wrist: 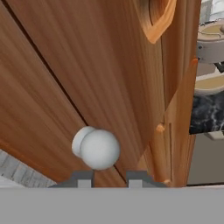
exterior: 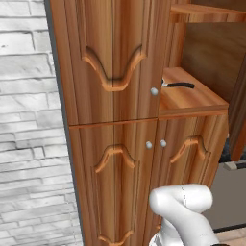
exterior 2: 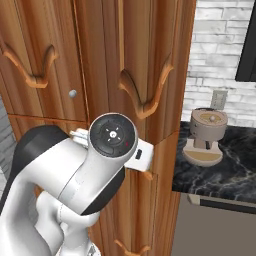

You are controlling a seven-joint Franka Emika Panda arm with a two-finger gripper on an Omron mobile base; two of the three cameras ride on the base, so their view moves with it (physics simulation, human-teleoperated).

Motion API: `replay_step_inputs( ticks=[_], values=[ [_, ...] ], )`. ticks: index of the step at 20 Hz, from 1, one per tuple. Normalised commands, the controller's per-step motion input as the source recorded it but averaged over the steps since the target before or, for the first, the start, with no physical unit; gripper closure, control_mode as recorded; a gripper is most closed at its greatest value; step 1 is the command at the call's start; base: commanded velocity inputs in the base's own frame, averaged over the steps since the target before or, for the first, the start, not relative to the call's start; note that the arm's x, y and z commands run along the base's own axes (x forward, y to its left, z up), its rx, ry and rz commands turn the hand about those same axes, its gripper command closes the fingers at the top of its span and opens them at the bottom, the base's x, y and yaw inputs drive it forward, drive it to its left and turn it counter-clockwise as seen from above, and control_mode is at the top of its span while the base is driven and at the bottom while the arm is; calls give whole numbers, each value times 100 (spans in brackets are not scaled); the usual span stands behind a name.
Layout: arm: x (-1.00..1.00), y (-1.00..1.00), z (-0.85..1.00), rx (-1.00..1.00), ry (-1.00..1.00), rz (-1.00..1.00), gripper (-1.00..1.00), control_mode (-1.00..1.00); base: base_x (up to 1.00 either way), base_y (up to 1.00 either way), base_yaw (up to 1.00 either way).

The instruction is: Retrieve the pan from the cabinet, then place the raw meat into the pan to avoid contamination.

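- In the hand view the two small dark tips of the jaws [wrist: 110,178] stand a narrow way apart, gripping nothing.
- A round silver knob [wrist: 98,148] sits just beyond the tips, centred a little toward the left one; whether it touches them I cannot tell.
- The knob belongs to the tall reddish-brown wooden cabinet [wrist: 105,74] with carved wavy panels, whose door face spreads beyond the jaws.
- In the right base view the white arm's round dark-faced joint [exterior 2: 112,135] blocks the sight of the jaws against the cabinet's lower doors.
- Past the cabinet's right side, a beige round coffee machine [exterior 2: 206,136] stands on a black marbled desk [exterior 2: 230,170].
- The left base view shows an open cabinet shelf [exterior: 192,96] above and beyond the arm, with a thin black-and-silver object [exterior: 178,85] on it, likely the pan, too edge-on to be sure.
- A white brick wall [exterior: 24,120] flanks the cabinet's left.
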Motion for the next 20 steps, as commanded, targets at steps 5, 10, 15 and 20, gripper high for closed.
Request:
replay_step_inputs(
  ticks=[5,10,15,20],
  values=[
    [-7,0,0,0,0,0,-100,-100,0,0,0],
    [-46,0,2,0,0,-2,-100,-100,0,0,0],
    [-48,23,25,-12,-2,-5,-100,-100,0,0,0],
    [-15,73,37,-28,0,-8,-100,-100,0,0,0]
  ],
)
